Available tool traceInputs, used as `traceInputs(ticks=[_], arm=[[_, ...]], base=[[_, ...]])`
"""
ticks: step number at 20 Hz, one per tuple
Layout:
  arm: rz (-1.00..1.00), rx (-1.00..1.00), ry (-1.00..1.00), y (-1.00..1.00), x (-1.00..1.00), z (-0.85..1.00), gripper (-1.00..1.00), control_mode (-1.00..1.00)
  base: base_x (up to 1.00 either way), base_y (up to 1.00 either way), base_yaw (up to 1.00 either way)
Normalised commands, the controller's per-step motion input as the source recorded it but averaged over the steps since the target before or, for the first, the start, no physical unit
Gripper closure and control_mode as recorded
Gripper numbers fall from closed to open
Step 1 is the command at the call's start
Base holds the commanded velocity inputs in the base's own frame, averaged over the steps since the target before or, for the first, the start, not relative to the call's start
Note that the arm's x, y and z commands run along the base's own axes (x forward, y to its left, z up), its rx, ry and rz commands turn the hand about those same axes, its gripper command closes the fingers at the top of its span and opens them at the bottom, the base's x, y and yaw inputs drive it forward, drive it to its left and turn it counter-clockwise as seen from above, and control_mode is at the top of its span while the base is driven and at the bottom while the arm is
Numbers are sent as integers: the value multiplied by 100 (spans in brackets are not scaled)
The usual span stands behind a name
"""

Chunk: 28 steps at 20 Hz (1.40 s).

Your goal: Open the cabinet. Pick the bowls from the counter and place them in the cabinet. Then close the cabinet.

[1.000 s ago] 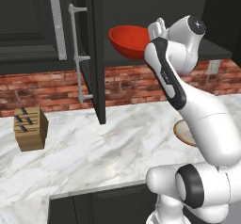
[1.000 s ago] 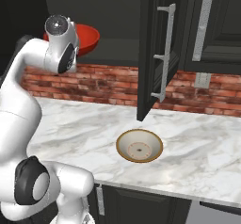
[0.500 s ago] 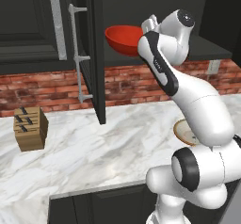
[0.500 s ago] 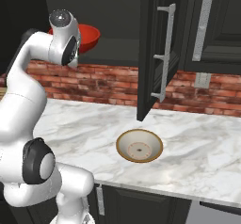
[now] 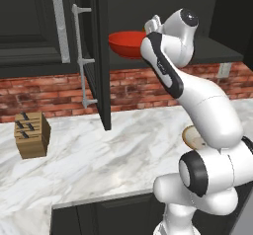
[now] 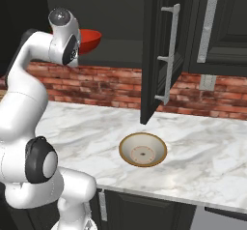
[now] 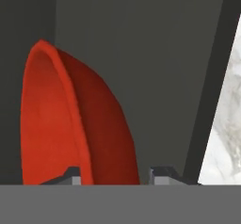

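**A:** Start at the left of your left base view. What do you have there?

**B:** You have a wooden knife block (image 5: 31, 134) near the worktop's left edge, well apart from everything else. Next comes the cabinet (image 5: 101, 51), its door swung open and standing edge-on, the long silver handle (image 5: 80, 56) on its left face.

**A:** And the red bowl?

**B:** You see the red bowl (image 5: 127, 43) inside the cabinet, at the level of the dark shelf (image 5: 217, 56), just left of the white hand. In your right base view it is the other way round: the bowl (image 6: 88, 40) pokes out to the right of the hand.

**A:** Is the gripper holding it?

**B:** In your hand view the gripper (image 7: 113, 173) has one fingertip (image 7: 70, 175) on the bowl's inner side and the other (image 7: 162, 175) on the outer side, so the bowl's wall (image 7: 75, 119) stands between them. A gap shows between the right fingertip and the wall. So the jaws are not clamped on it.

**A:** The other bowl?

**B:** Your tan-rimmed bowl (image 6: 143, 149) sits upright on the counter (image 6: 202, 151), about midway between its front edge and the wall, below the open door (image 6: 153, 55) and well apart from the gripper. In the left base view only its edge (image 5: 191, 137) peeks out from behind the arm
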Motion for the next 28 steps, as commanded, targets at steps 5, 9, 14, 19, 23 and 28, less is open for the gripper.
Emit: traceInputs(ticks=[5, 9, 14, 19, 23, 28], arm=[[0, 0, -14, -6, -22, 1, -100, -100], [0, 0, -8, -15, -86, 23, -100, -100], [-1, 0, 12, -16, -96, 10, -100, -100], [-10, 0, 38, -4, -100, 1, -100, -100], [-11, -2, 27, -20, -100, -11, -100, -100], [-7, 0, -2, -57, -100, -35, -100, -100]], base=[[0, 0, 0], [0, 0, 0], [0, 0, 0], [0, 0, 0], [0, 0, 0], [0, 0, 0]])
